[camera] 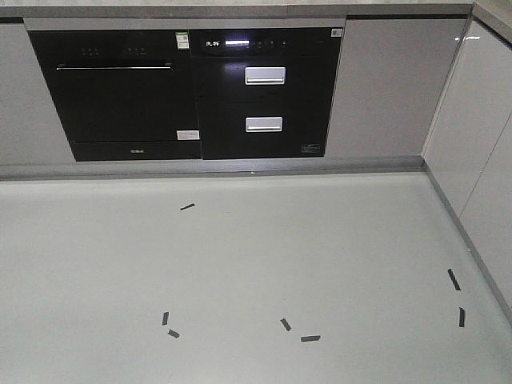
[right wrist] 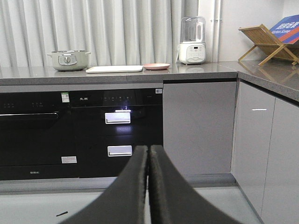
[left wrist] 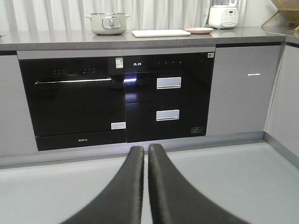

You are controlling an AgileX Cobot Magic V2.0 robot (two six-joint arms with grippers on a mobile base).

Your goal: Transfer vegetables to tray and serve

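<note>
The cream tray [left wrist: 161,32] lies flat on the grey countertop far ahead of me, and it shows again as the tray [right wrist: 114,69] in the right wrist view. No vegetables show in any view. My left gripper [left wrist: 146,150] points forward high above the floor, well short of the cabinets; it is shut with only a hairline slit between its dark fingers and nothing held. At about the same distance from the counter, my right gripper [right wrist: 149,149] is shut and empty too. Neither gripper appears in the front view.
A round pink plate [right wrist: 156,66] sits just right of the tray, a lidded pot [right wrist: 68,59] to its left, a white blender [right wrist: 192,41] further right. A wooden rack [right wrist: 268,44] stands on the side counter. Black oven [camera: 120,92] and drawer unit [camera: 264,92] face me; tape marks [camera: 310,338] dot the floor.
</note>
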